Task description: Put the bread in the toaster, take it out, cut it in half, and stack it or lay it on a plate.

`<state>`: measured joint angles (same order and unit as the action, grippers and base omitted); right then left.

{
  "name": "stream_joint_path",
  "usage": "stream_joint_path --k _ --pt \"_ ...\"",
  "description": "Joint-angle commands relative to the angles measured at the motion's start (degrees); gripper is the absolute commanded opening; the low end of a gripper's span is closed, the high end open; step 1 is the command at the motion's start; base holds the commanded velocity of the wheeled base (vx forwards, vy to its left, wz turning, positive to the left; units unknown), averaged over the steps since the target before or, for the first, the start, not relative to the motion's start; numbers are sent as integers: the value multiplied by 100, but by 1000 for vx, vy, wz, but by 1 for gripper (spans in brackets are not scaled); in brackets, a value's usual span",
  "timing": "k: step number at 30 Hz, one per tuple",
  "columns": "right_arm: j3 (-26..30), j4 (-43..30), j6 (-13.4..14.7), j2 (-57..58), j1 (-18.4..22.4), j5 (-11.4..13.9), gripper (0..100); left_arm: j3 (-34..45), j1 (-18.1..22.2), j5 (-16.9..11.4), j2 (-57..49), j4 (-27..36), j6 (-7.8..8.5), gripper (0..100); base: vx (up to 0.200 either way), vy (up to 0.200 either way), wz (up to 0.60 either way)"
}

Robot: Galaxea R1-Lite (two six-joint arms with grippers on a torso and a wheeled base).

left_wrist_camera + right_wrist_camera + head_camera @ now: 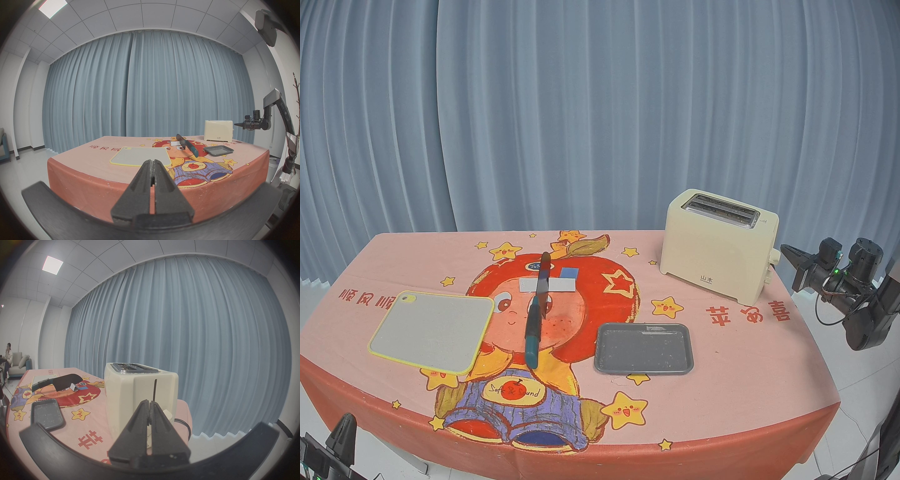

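Currently the right gripper (789, 252), fingers pressed together and empty, hovers at the right edge of the head view, just beside the lever (775, 257) of the toaster (717, 247). I judge it should meet that knob squarely and push straight, without shoving the body. Whether bread sits in the 2 slots (720, 210) I cannot tell. The grey plate (644, 349), low and centre-right, holds nothing, and the left gripper (344, 431), likewise closed and empty, hangs at the lower left corner.
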<state>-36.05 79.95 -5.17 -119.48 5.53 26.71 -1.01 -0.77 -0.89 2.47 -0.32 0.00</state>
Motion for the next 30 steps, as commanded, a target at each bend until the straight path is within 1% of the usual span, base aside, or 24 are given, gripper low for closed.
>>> stream_joint_path --k 1,19,30 --pt "10 3 -2 56 0 1 0 101 6 1 7 -3 0 0 0 0 0" --pt "89 3 -2 127 -26 10 0 101 6 1 7 -3 0 0 0 0 0" --pt "326 3 -2 364 -61 10 0 101 6 1 7 -3 0 0 0 0 0"
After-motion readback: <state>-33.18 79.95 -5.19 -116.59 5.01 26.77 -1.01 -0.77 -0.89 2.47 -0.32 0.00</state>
